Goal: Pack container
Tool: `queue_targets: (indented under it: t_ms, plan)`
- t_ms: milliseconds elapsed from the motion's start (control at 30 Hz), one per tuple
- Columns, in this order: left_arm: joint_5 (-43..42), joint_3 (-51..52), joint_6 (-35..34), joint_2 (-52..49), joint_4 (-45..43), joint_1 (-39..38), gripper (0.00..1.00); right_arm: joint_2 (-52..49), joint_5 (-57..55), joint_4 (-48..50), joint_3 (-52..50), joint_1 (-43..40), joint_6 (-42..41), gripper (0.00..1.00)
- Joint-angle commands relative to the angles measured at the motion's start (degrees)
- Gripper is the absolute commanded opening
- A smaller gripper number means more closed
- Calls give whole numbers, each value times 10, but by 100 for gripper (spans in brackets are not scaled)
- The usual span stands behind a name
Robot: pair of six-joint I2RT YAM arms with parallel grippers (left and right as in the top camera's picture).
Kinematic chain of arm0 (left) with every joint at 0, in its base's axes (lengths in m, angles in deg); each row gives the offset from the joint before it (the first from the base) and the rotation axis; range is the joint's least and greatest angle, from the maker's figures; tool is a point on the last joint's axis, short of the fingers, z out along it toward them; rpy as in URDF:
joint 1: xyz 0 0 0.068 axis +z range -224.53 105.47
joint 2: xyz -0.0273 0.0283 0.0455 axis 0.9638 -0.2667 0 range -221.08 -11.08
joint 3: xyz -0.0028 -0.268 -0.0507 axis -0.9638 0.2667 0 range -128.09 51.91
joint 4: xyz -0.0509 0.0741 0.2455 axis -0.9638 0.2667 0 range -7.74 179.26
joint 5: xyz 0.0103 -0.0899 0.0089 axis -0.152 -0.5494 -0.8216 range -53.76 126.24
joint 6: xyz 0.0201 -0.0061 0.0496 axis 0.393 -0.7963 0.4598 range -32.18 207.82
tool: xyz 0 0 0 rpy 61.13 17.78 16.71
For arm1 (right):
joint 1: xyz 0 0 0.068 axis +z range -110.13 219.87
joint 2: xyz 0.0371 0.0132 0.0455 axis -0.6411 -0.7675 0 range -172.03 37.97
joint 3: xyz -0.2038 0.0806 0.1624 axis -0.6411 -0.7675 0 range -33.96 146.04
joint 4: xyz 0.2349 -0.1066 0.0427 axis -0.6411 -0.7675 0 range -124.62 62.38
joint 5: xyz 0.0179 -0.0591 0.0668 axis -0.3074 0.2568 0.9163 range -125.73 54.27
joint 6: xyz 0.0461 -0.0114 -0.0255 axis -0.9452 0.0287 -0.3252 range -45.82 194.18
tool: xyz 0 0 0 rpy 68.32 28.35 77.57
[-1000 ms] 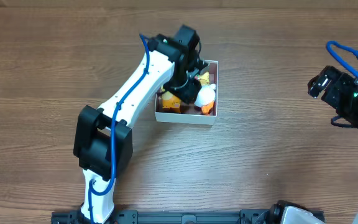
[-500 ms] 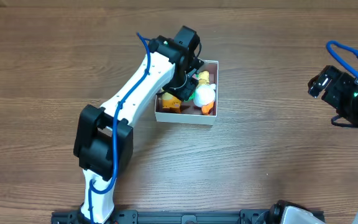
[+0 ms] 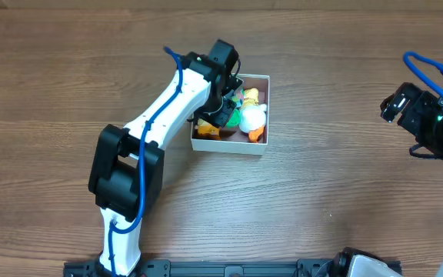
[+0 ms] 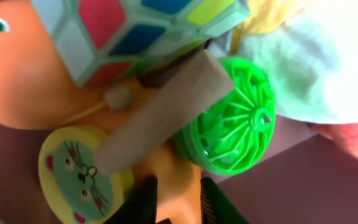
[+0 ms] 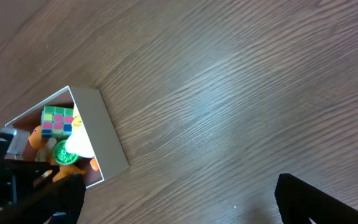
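From the overhead view, the container (image 3: 229,146), a square, shallow white cardboard box with a dusty pink-brown inside, sits on the brown wooden table (image 3: 321,46) near the centre, with toys in it. My left arm reaches over its left wall, and the left gripper (image 3: 225,115) is down inside among the toys.

The left wrist camera is very close in. A cube puzzle with coloured square stickers (image 4: 142,25) lies at the top, against a rounded orange toy (image 4: 17,81). A bright green plastic ball with spoked openwork (image 4: 229,127) sits just beside a white soft fabric toy (image 4: 309,62). A flat tan strip (image 4: 160,115) slants across from the cube, touching the ball's edge. A round yellow disc with a teal cat face (image 4: 79,177) lies lower left. The left gripper (image 4: 178,193) has its dark fingers (image 4: 145,202) set narrow, with an orange part filling the gap between them. I cannot tell whether they pinch it or only flank it.

The right gripper (image 3: 397,104) hangs at the far right, well apart from the container. In its wrist view, the right gripper (image 5: 179,183) is spread wide over bare wood, and the container (image 5: 107,140) shows at the lower left.
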Motion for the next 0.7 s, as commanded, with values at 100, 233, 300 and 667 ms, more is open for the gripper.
queue_targets:
  t_ms: [100, 233, 300, 667]
  plan:
    - [-21, -211, -16, 9, 131, 3, 66, 3, -3, 0, 3, 0, 2, 100]
    - [-5, -330, -66, 20, 266, 20, 56, 3, -3, -5, 3, 0, 2, 100]
    - [-3, -371, -93, 61, 312, 50, 57, 3, -3, -4, 3, 0, 2, 100]
    - [73, -379, -128, 391, 337, 173, 100, 26, 78, 7, 4, 0, 50, 100]
